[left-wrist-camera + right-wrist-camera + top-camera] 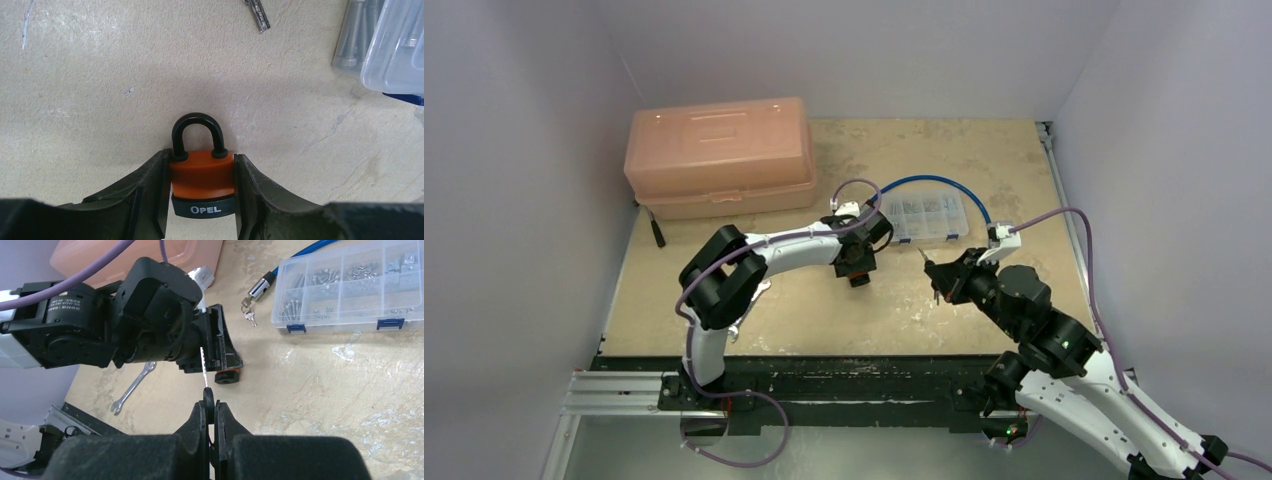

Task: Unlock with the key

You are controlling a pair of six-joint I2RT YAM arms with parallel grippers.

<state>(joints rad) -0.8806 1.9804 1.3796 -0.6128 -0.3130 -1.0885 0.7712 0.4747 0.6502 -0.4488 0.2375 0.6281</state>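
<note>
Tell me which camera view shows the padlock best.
Left wrist view: the padlock sits close up, orange body, black shackle and OPEL base plain, held by the left pincer. The right wrist view shows only a sliver below that pincer; the top view hardly shows it.

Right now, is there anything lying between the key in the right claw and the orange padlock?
Only bare table lies between the key and the padlock in the left gripper. The top view shows that gap best.
</note>
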